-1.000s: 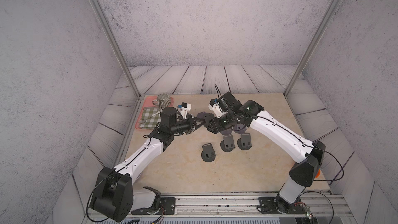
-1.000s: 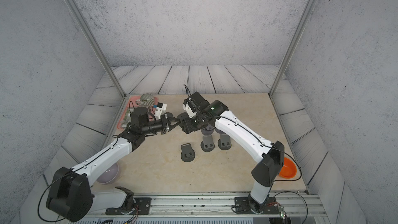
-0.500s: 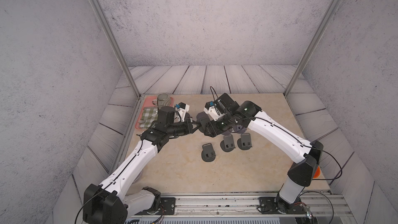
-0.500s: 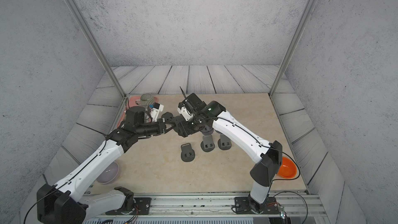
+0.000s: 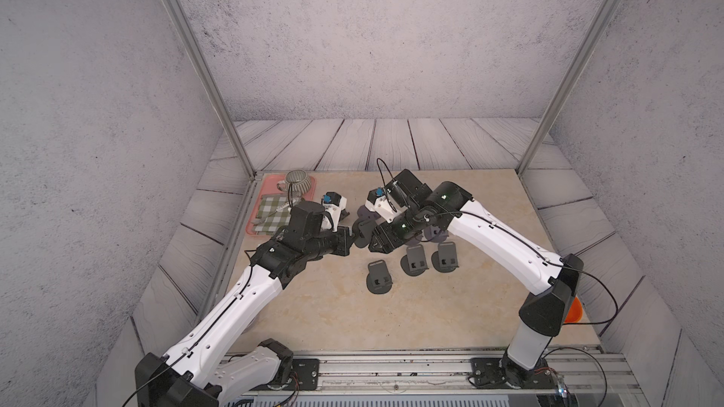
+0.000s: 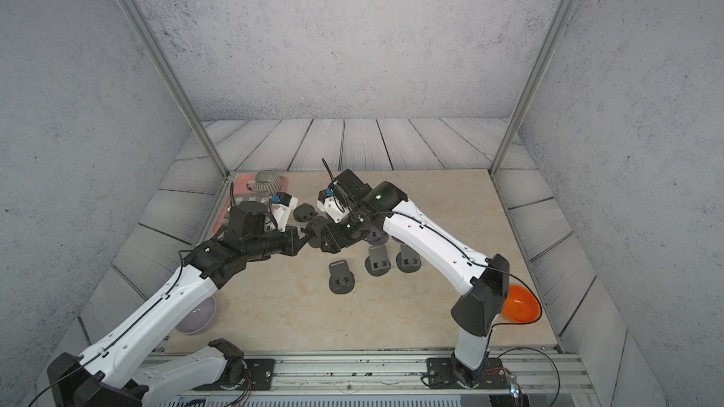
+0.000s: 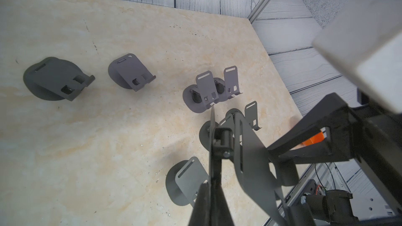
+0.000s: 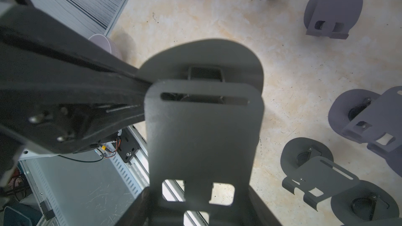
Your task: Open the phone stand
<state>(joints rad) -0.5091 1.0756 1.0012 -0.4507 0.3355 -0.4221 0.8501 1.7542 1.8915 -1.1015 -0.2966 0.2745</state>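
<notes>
A dark grey phone stand [image 5: 362, 231] [image 6: 315, 229] hangs above the table between both arms. My left gripper [image 5: 350, 237] [image 6: 301, 236] [image 7: 212, 184] is shut on the rim of its round base, seen edge-on in the left wrist view. My right gripper [image 5: 377, 238] [image 6: 328, 240] [image 8: 198, 207] holds the slotted back plate [image 8: 202, 138] at its cut-out end. In the left wrist view the back plate [image 7: 250, 148] angles away from the base at the hinge [image 7: 223, 140].
Three opened stands [image 5: 379, 276] [image 5: 415, 262] [image 5: 446, 258] rest on the beige table below; more [image 6: 304, 212] lie under the right arm. A pink tray [image 5: 256, 227] with checked cloth and a cup sits back left. An orange bowl [image 6: 519, 303] and a lilac bowl [image 6: 196, 317] sit near the front.
Both grippers have drifted a little to the left and toward the front with the stand held between them. The left arm's elbow has swung outward.
</notes>
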